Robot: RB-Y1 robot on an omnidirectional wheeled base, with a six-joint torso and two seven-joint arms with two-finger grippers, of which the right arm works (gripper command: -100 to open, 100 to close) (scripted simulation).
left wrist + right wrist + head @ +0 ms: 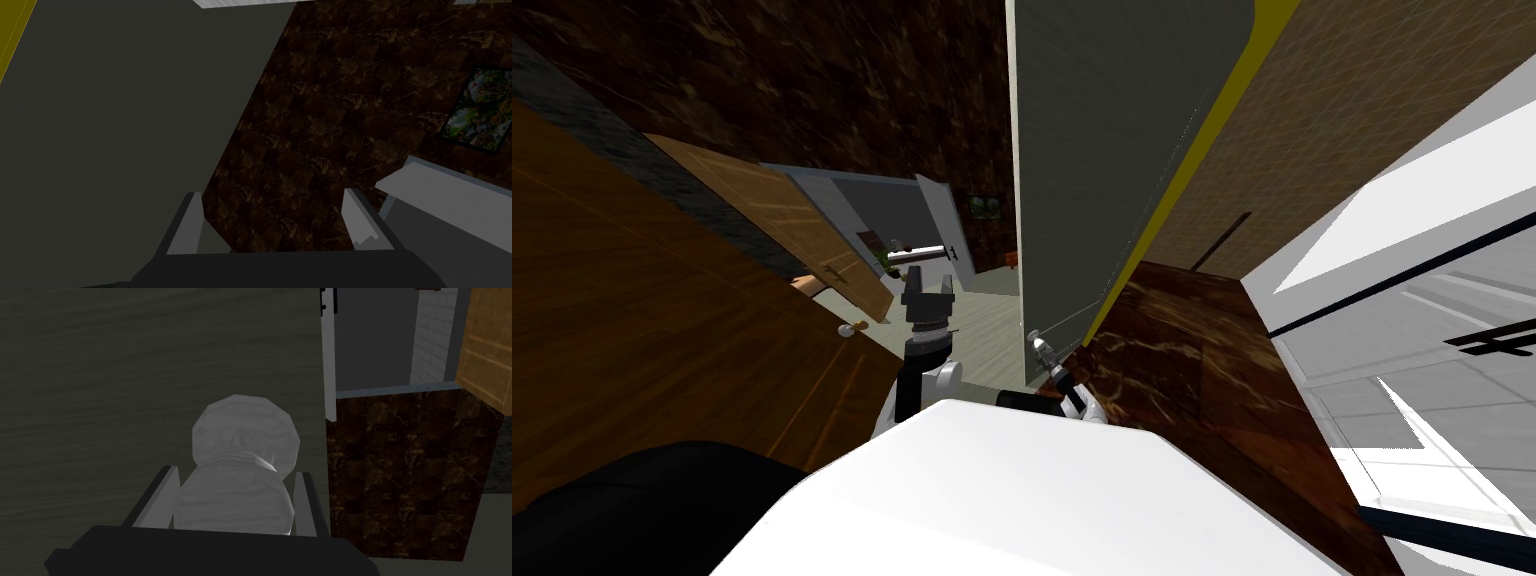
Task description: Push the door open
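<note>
A tall dark grey door (1112, 150) with a yellow strip along one edge stands straight ahead of me. Its pale grey round knob (245, 438) sits near the door's free edge. My right gripper (235, 498) is shut on the knob, a finger pressing each side of it. In the head view this gripper (1039, 348) shows small at the door's lower edge. My left gripper (927, 285) is raised beside the door, open and holding nothing. The left wrist view has its gripper (272, 225) pointing past the grey door face (125, 125) toward a dark brown marbled wall (350, 100).
A brown wooden door (642, 330) with a small knob (847, 330) stands close on my left. Beyond it are a second wooden door (772, 220) and a white door leaf (942, 230). Dark marbled wall (1192, 350) and white wall (1412, 250) close off the right.
</note>
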